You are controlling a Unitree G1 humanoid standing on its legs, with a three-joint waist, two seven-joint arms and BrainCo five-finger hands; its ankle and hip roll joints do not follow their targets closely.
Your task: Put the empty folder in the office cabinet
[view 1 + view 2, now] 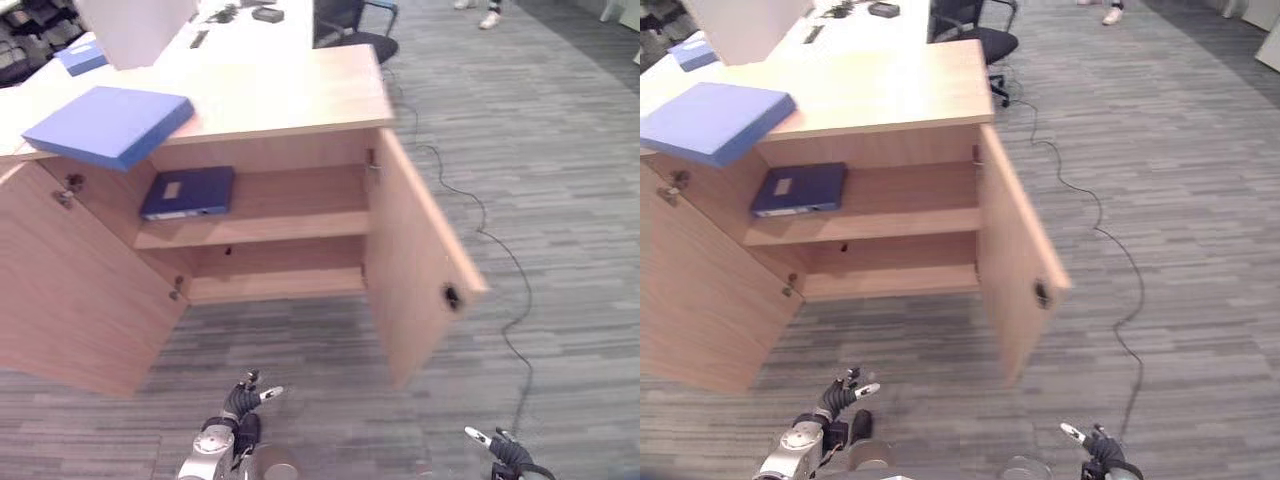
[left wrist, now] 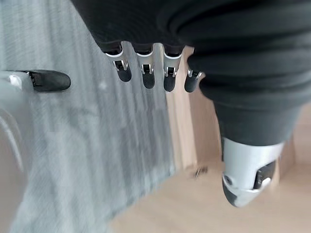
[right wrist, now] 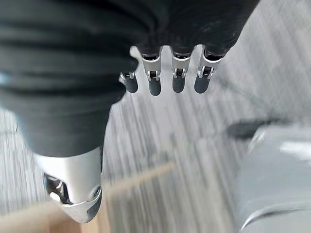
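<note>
Nearest, low over the grey striped carpet floor (image 1: 560, 200), the left hand (image 1: 240, 403) and the right hand (image 1: 505, 450) hang apart; both have relaxed, loosely extended fingers (image 2: 146, 73) and hold nothing. Beyond them stands the light wooden office cabinet (image 1: 300, 100) with both doors swung open. A dark blue binder (image 1: 188, 192) lies flat on its upper shelf. On the cabinet's top surface, at its left front corner, lies the light blue flat folder (image 1: 108, 124), overhanging the edge slightly.
</note>
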